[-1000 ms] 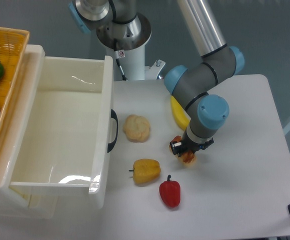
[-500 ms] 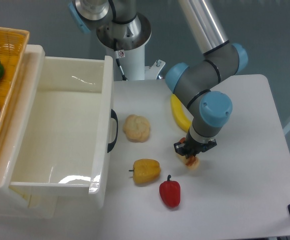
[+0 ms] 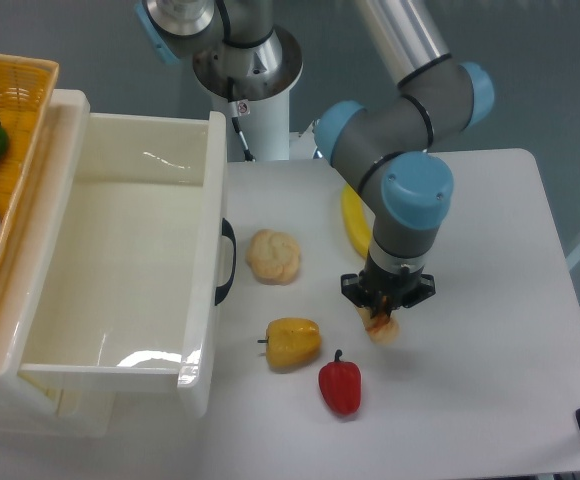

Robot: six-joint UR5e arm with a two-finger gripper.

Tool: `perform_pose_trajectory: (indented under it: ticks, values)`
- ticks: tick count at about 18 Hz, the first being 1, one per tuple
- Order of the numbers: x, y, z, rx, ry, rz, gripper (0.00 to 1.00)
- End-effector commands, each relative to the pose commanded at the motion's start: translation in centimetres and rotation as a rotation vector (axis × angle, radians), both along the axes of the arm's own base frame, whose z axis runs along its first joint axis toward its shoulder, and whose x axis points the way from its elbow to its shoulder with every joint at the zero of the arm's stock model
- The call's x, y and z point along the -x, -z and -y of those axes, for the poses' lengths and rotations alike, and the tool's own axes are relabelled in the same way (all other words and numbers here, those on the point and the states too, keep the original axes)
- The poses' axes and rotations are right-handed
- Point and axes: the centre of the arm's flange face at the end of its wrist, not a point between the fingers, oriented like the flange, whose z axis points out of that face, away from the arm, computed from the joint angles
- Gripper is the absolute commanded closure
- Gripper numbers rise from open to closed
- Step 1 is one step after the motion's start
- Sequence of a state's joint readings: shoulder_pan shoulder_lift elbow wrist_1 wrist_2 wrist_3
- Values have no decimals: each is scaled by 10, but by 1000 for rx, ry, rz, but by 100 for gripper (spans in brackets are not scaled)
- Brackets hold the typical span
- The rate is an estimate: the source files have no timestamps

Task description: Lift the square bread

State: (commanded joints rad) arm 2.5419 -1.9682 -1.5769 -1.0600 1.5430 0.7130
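Tool [image 3: 381, 312], having swung w/ wrist to point straight down, is holding the square bread [image 3: 383, 328] above table [image 3: 490, 330], fingers apparently clamping it; lift under way

Yellow pepper [image 3: 292, 342] beside red pepper [image 3: 340, 386]
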Motion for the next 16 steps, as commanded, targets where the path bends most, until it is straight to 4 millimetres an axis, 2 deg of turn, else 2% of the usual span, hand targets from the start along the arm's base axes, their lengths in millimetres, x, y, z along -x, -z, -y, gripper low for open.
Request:
perform_pose_trajectory:
  ticks: [3,6,7,13,16]
  values:
    - [-14,-14,-7,17,68,-39,75]
    - [-17,-28,-6,11,102,-54,77]
    - [-19,-28,-7,14,120,-56,75]
    - [-21,-25,-4,29,159,-54,75]
    - [-21,-32,-1,21,154,-63,75]
